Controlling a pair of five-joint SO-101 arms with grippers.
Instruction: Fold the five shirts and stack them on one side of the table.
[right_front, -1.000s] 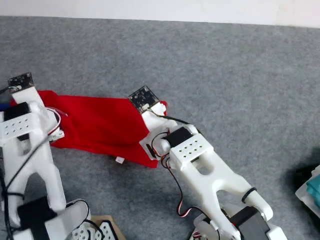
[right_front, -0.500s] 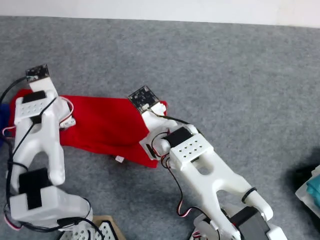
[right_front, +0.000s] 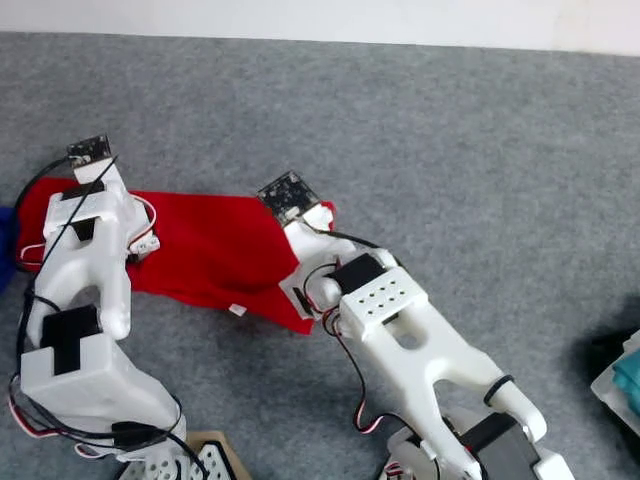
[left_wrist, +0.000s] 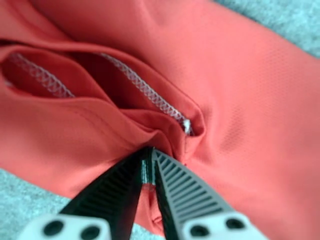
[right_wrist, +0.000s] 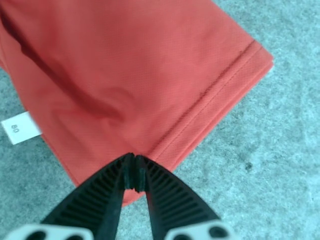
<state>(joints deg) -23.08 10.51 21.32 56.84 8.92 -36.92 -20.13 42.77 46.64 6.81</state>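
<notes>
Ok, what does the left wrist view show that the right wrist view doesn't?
Particular to the left wrist view: white zigzag stitching along an opened fold of the red shirt, and the left claw shut on bunched fabric. Particular to the right wrist view: a white tag, the stitched hem at a corner, and the right claw shut on the shirt's edge. Shared: the red shirt lying on the grey table.

A red knit-fabric shirt (right_front: 210, 260) lies rumpled and part-folded on the grey counter (right_front: 480, 150), its edges pinched by the left end effector (left_wrist: 148, 167) and the right end effector (right_wrist: 134, 172).
</notes>
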